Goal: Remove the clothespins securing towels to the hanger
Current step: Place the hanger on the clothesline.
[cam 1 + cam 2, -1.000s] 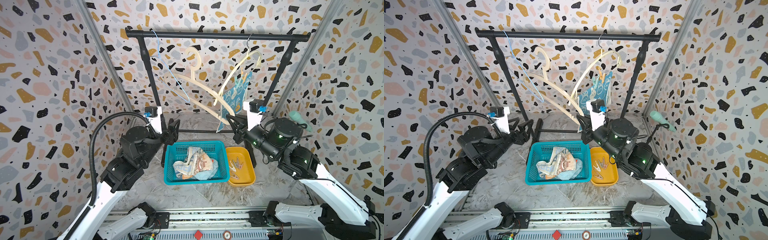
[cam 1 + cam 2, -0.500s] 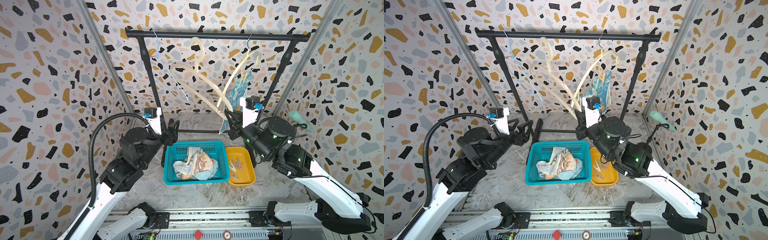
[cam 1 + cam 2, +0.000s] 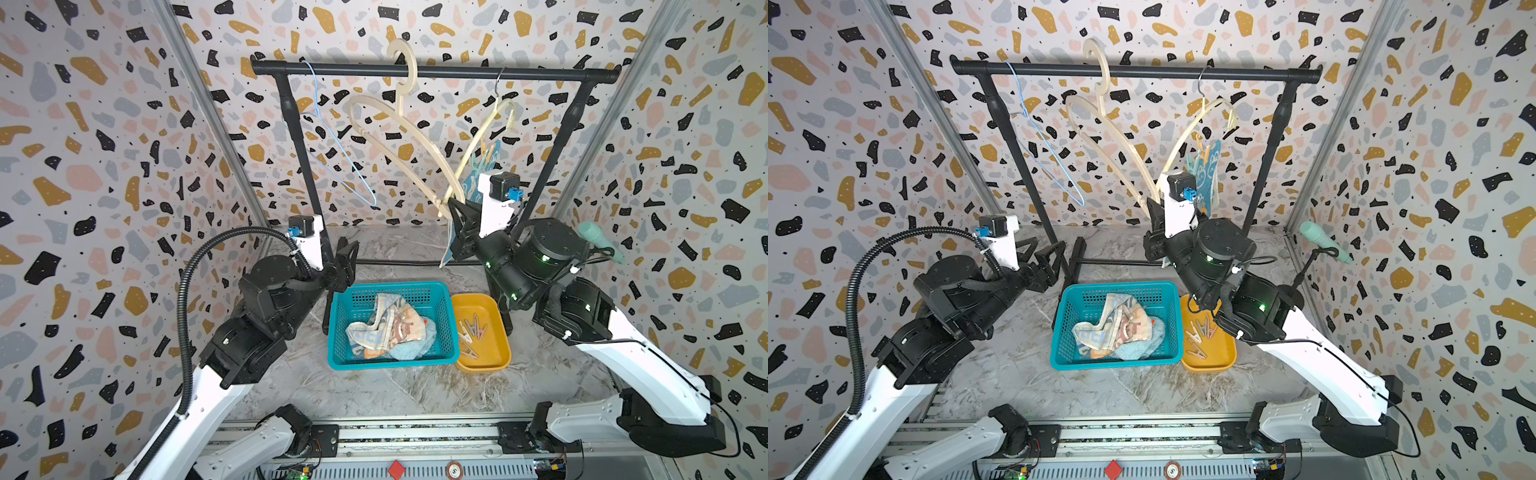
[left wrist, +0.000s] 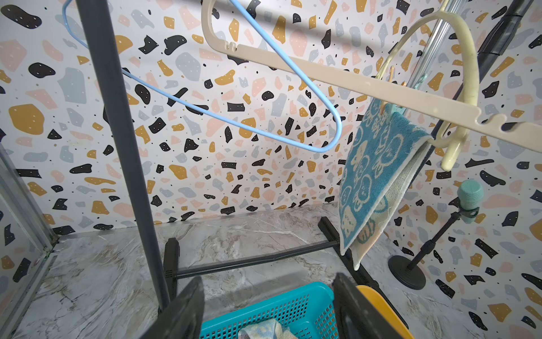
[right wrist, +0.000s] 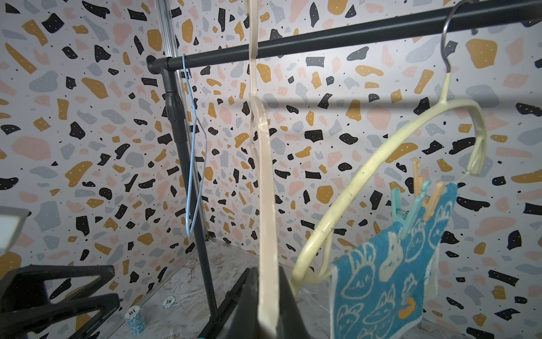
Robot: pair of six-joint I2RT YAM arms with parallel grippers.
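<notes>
Right gripper [image 5: 268, 287] pinched on flat beige plastic hanger [image 5: 267, 205] — best held steady; left gripper [image 4: 268, 305] wide, empty — should pinch mint plastic clothespin [image 5: 418, 202] squarely.

Robot lab booth — terrazzo-print walls [image 3: 104, 187], aluminium base rail [image 3: 415, 435].

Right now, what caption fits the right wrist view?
Right end effector grips a beige hanger beside a teal towel held by clothespins.
</notes>
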